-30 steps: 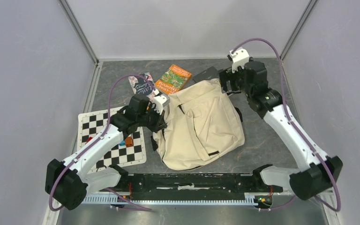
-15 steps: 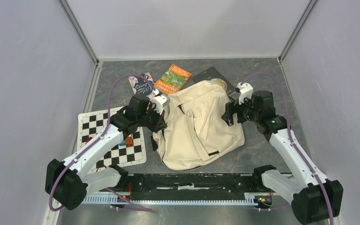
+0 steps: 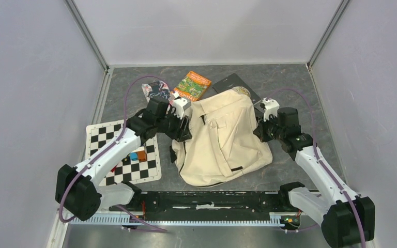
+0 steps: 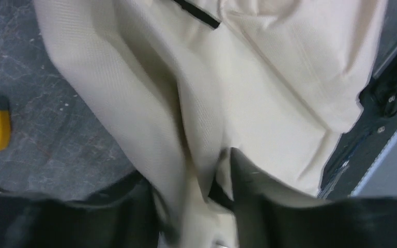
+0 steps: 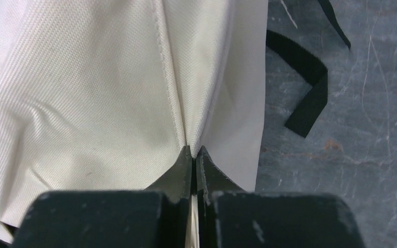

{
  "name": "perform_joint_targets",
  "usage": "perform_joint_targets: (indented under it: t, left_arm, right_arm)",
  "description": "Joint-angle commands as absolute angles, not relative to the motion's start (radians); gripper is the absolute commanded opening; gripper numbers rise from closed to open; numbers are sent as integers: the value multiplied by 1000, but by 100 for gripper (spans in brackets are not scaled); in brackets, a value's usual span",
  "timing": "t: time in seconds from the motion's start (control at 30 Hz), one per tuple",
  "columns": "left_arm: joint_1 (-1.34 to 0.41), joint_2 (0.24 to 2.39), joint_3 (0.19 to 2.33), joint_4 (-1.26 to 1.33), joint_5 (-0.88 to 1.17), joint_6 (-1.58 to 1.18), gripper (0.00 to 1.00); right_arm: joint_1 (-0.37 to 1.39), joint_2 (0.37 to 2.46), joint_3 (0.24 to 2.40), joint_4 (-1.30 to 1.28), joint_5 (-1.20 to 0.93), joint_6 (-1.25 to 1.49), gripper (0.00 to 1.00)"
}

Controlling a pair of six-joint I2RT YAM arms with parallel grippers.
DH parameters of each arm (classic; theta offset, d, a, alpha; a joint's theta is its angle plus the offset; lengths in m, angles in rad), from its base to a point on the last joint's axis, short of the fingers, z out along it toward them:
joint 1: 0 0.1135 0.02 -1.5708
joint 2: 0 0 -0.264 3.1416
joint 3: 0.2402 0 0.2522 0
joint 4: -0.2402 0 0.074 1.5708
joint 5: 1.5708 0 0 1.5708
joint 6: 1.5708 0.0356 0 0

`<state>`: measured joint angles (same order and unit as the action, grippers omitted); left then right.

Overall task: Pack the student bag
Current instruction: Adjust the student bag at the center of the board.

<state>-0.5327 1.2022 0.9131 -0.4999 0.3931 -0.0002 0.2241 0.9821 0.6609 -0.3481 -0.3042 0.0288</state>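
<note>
The student bag (image 3: 222, 139), a big cream backpack with black zippers, lies in the middle of the grey table. My left gripper (image 3: 184, 129) is at its left upper edge. In the left wrist view its fingers (image 4: 248, 181) stand apart, blurred, and a loose fold of the bag (image 4: 269, 77) runs between them. My right gripper (image 3: 261, 132) is at the bag's right edge. The right wrist view shows it (image 5: 194, 151) shut on a pinched seam of the cream fabric (image 5: 82, 77).
A black-and-white checkered mat (image 3: 101, 137) with small coloured blocks (image 3: 137, 155) lies left of the bag. Behind the bag are an orange-green book (image 3: 191, 85), a dark patterned book (image 3: 155, 90) and a flat black item (image 3: 232, 81). A black strap (image 5: 310, 98) trails on the table.
My right arm came down from the back corner to the bag's right edge and shut on its fabric. My left gripper moved right and back, its jaws parted, and the bag bunched up.
</note>
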Motion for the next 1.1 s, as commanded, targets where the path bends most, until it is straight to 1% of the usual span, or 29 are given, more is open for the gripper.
perform_joint_targets:
  t: [0.0,0.07,0.1,0.17,0.3,0.4,0.47,0.57,0.73,0.83,0.9,1.07]
  left_arm:
    - [-540,1206,1019,-449,300,-134,71]
    - [-540,1175,1017,-454,173,-184,88]
    - [-541,1151,1010,-456,123,-205,94]
    - [-541,1101,989,-456,83,-243,99]
    - [-544,1002,889,-439,106,-384,100]
    - [-557,924,747,-379,151,-539,100]
    - [-569,884,637,-287,184,-642,100]
    - [-584,861,509,-182,215,-759,100]
    - [-607,866,418,-47,223,-873,99]
    - [-618,892,396,-5,223,-903,93]
    - [-628,921,391,-5,227,-906,87]
    - [-647,1002,384,62,244,-900,62]
  right_arm:
    - [224,931,617,-330,-211,131,0]
    - [223,903,592,-349,-123,171,0]
    - [224,889,577,-353,-89,186,0]
    - [224,869,550,-345,-63,222,0]
    - [225,832,503,-314,-20,305,0]
    - [228,776,445,-250,-6,378,0]
    - [231,739,409,-208,13,425,0]
    - [238,710,378,-175,18,466,0]
    - [248,706,372,-176,20,471,0]
    - [251,706,370,-183,20,469,0]
    - [253,707,368,-183,20,468,0]
    - [260,718,376,-183,17,466,0]
